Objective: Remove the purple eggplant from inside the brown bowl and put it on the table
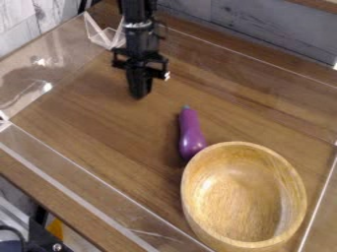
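The purple eggplant [190, 134] lies on the table [105, 138], just outside the upper-left rim of the brown bowl [243, 197], its narrow stem end pointing away from the bowl. The bowl is empty. My gripper [138, 92] points down at the tabletop, well to the upper left of the eggplant. Its fingers are shut with nothing between them.
Low clear acrylic walls [53, 187] edge the tabletop on all sides. A grey plank wall [263, 25] runs behind the back edge. The bowl sits near the front right corner.
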Controlling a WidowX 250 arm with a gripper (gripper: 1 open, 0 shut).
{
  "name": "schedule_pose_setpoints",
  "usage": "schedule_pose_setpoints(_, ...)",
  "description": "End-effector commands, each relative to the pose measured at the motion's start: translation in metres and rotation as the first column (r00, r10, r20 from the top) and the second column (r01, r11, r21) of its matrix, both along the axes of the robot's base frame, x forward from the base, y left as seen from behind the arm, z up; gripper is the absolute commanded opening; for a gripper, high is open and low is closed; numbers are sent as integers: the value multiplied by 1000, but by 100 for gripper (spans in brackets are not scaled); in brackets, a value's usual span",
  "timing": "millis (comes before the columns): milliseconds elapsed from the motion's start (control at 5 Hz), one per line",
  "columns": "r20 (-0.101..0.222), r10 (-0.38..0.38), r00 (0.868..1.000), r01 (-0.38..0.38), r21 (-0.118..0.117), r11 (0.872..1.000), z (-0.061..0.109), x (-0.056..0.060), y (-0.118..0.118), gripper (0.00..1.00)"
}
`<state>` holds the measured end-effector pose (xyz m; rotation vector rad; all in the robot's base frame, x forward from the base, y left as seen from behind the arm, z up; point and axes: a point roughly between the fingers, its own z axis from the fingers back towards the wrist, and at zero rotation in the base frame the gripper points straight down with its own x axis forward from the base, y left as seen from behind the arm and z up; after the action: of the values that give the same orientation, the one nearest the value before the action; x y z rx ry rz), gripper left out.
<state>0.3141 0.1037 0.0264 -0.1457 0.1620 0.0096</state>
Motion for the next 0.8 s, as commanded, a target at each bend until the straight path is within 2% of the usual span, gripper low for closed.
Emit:
schedule_pose_setpoints(0, 94, 66, 993, -71, 44, 997, 22, -9, 11, 0)
schedule_pose_setpoints(400, 144, 99, 985, -109, 60, 992, 18, -16, 20, 0)
schedule_pose_setpoints(600, 169, 93, 981, -105, 62, 993, 20, -15, 19, 0)
